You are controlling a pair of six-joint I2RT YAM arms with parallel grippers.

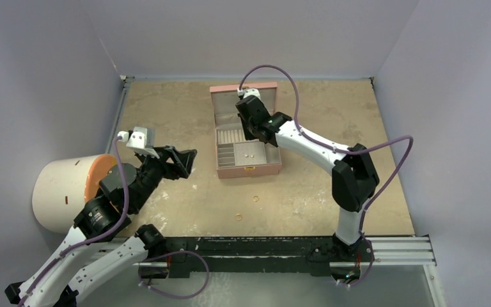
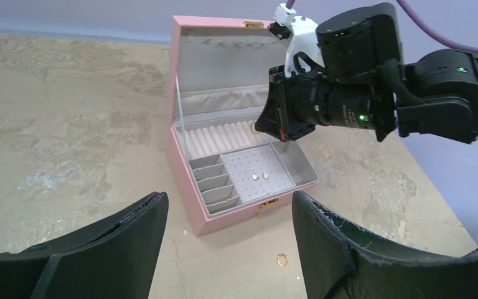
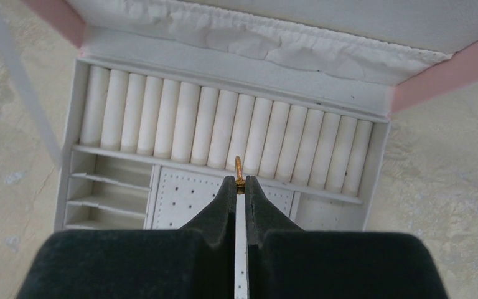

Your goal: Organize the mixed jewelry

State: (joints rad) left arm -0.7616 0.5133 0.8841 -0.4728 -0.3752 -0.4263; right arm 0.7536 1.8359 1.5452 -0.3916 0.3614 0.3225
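1. Gold ring [image 3: 239,168], one: pinched edge-on in the right gripper [image 3: 239,184], its jaws clenched on it. It is held above the ring rolls [image 3: 224,128] at the far side of the pink box [image 1: 248,170].
2. Studs [image 2: 260,177], two: seated side by side in the perforated panel [image 2: 243,163], in the near half of the box. We count these as sorted.
3. Loose gold rings [image 1: 256,199], two: lying on the table [image 1: 166,115] on the near side of the box, slightly apart. We judge these yet to be collected.
4. Left gripper [image 1: 180,161], one: jaws spread wide, holding nothing, left of the box.
5. Progress: we judge the task roughly midway, with two pieces placed, one carried and two waiting. We see no ring in the rolls and no silvery hoops.
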